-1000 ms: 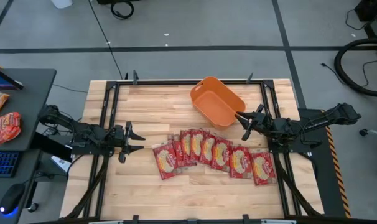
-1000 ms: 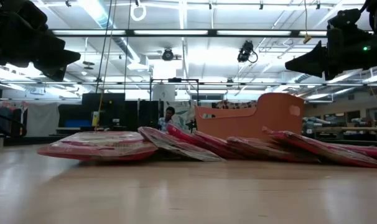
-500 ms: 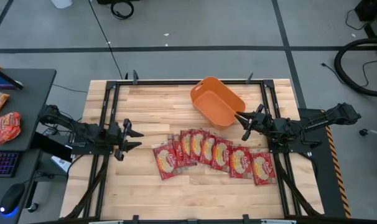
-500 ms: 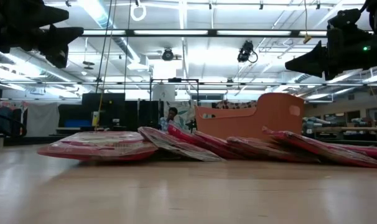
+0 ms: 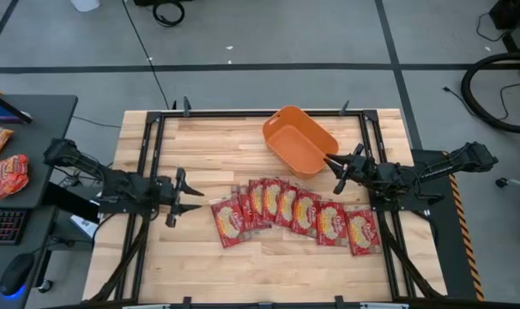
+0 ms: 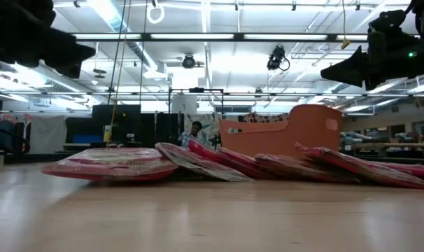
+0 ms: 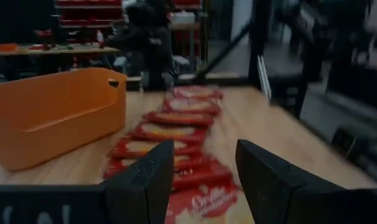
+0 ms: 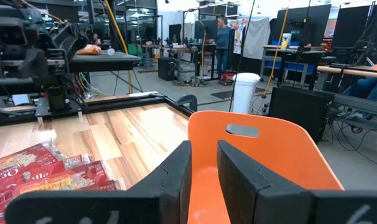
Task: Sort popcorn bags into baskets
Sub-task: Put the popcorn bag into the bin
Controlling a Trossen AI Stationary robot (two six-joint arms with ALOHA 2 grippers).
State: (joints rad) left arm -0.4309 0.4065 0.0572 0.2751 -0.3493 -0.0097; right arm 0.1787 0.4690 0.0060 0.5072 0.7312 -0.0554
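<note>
Several red popcorn bags [image 5: 294,213] lie flat in an overlapping row across the table's middle, running from near my left gripper toward the right. They also show in the low view [image 6: 114,164], the left wrist view [image 7: 170,133] and the right wrist view [image 8: 39,172]. The orange basket [image 5: 299,140] stands on the table beyond the row, toward the far side, with nothing in it [image 7: 51,115]. My left gripper [image 5: 196,198] hovers open just left of the row's left end, pointing along it [image 7: 204,180]. My right gripper [image 5: 330,172] hovers with a narrow gap at the basket's right near corner [image 8: 204,174].
Black frame rails [image 5: 148,154] run along the table's left and right sides. A side desk [image 5: 28,129] left of the table carries two more packets [image 5: 9,176] and a keyboard. Bare wood lies on the near strip and the far left. A person [image 6: 193,133] stands far behind.
My left gripper has moved only a little and turned slightly. The packets, the basket and my right arm have stayed where they were.
</note>
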